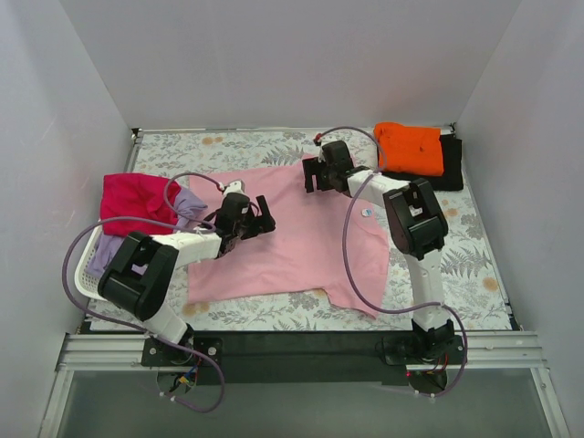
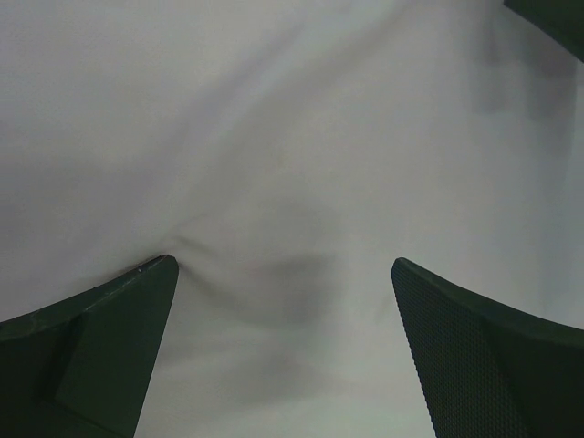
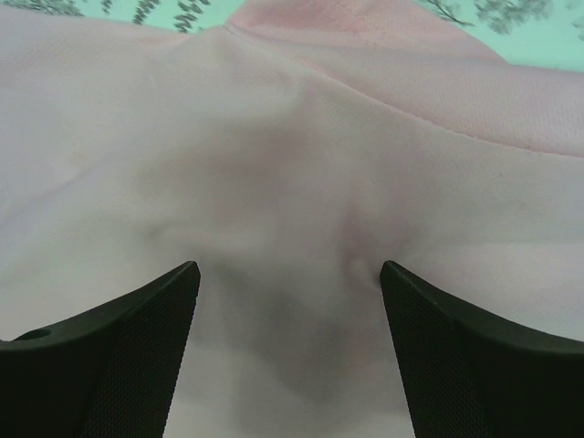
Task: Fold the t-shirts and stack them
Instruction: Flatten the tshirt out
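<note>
**Two robot arms over a pink t-shirt spread on a leaf-patterned table**

A table (image 1: 474,246) with a pale leaf print fills the overhead view, with plain white walls on three sides. The light pink t-shirt (image 1: 292,237) lies spread flat across the middle of it, with a sleeve reaching toward the near right. It is by far the largest thing there.

At the left edge sits a white laundry basket (image 1: 84,266). A magenta-red t-shirt (image 1: 132,201) is draped over its far side, and a lavender t-shirt (image 1: 189,206) spills out beside it. In the far right corner, a folded orange t-shirt (image 1: 411,148) rests on top of a black t-shirt (image 1: 453,164).

The left gripper (image 1: 267,219) is down over the left part of the pink shirt. Its jaws are wide apart and grip nothing. One fingertip (image 2: 164,266) touches the cloth, and creases spread from that spot.

The right gripper (image 1: 310,175) is at the shirt's far edge, near the collar. Its jaws are also spread wide, and wrinkled pink cloth lies between them, not pinched.
</note>
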You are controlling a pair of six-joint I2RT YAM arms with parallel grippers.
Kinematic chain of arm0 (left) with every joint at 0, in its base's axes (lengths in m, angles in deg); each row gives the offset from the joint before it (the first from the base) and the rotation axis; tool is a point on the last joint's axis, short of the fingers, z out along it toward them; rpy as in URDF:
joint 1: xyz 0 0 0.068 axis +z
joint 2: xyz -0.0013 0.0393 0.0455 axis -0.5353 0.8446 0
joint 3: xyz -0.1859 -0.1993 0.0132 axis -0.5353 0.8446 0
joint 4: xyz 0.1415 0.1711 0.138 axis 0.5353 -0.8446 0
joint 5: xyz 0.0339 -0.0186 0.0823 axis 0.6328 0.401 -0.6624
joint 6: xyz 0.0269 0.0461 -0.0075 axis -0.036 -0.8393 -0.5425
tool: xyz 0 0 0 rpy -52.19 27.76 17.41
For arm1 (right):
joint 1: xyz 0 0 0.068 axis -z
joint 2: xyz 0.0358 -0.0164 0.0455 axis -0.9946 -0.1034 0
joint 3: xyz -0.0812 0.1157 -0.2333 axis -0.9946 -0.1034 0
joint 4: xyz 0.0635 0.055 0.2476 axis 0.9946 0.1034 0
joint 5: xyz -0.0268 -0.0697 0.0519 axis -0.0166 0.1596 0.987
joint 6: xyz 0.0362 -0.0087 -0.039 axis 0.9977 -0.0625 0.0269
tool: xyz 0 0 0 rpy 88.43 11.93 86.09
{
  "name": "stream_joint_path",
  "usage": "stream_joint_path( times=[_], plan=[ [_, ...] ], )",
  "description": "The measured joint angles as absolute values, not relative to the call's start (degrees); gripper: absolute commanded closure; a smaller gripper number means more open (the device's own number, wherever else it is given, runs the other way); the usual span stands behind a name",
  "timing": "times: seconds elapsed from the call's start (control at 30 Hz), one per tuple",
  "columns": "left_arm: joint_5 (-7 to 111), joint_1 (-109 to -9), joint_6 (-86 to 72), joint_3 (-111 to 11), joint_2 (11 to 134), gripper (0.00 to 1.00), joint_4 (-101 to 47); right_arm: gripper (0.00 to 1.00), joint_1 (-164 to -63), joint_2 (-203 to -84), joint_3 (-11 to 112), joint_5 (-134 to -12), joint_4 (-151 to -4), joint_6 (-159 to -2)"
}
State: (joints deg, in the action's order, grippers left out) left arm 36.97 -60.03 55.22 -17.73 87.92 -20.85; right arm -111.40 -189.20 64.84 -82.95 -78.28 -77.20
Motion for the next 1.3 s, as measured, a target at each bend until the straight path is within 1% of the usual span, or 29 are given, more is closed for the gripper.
stream_joint_path(
  times=[0.23,0.4,0.7,1.03,1.17,1.3],
  plan=[
    [40.0,-59.8,54.9,-20.3,91.7,0.02,-17.3,0.26,-108.5,-181.5,54.1,-87.1,-77.4,-77.1],
    [41.1,-59.8,54.9,-20.9,92.6,0.02,-16.5,0.26,-108.1,-181.1,53.6,-88.1,-76.8,-77.9],
    [42.6,-59.8,54.6,-25.9,97.5,0.02,-15.3,0.25,-106.8,-185.4,60.4,-88.0,-75.0,-78.6],
    [41.4,-59.8,53.3,-35.0,104.0,0.02,-18.0,0.25,-102.7,-189.5,67.7,-82.2,-72.9,-79.3],
    [40.2,-59.8,51.9,-35.8,103.2,0.02,-19.7,0.24,-102.6,-189.9,70.1,-78.2,-71.6,-80.9],
    [38.2,-59.9,50.2,-35.1,95.3,0.02,-20.5,0.24,-102.7,-187.2,69.3,-75.5,-71.8,-81.7]
  ],
)
